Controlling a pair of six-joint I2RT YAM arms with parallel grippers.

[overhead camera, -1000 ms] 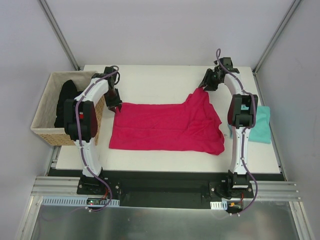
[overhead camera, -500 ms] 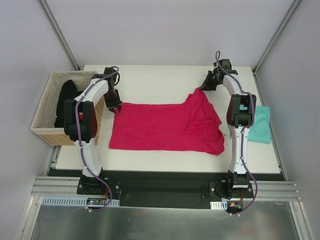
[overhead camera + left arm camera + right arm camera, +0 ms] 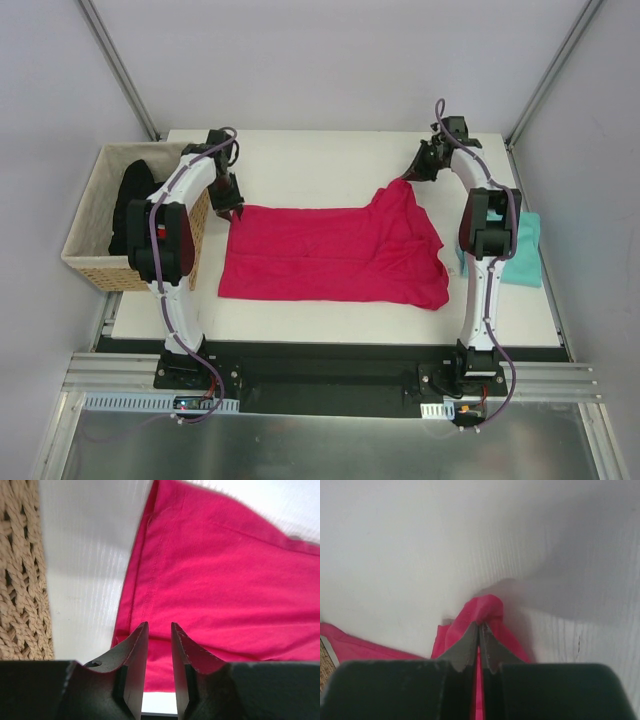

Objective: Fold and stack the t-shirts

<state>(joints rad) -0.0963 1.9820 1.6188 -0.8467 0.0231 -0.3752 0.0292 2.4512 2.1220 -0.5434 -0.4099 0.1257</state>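
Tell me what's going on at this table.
Two robot arms are working on a magenta-pink cloth t-shirt spread across the white table. The right gripper is shut on the shirt's far right corner, which bunches into a peak. The left gripper hangs at the far left corner, its jaws narrowly apart. A teal cloth t-shirt lies at the table's right edge, and a black garment sits in the woven wicker basket on the left. Nothing is stacked yet.

We see one t-shirt (image 3: 330, 250) spread mid-frame on the table (image 3: 320, 165), a second t-shirt (image 3: 525, 255) at its right edge. At frame left, a basket (image 3: 88, 265) holds a garment (image 3: 130, 198).
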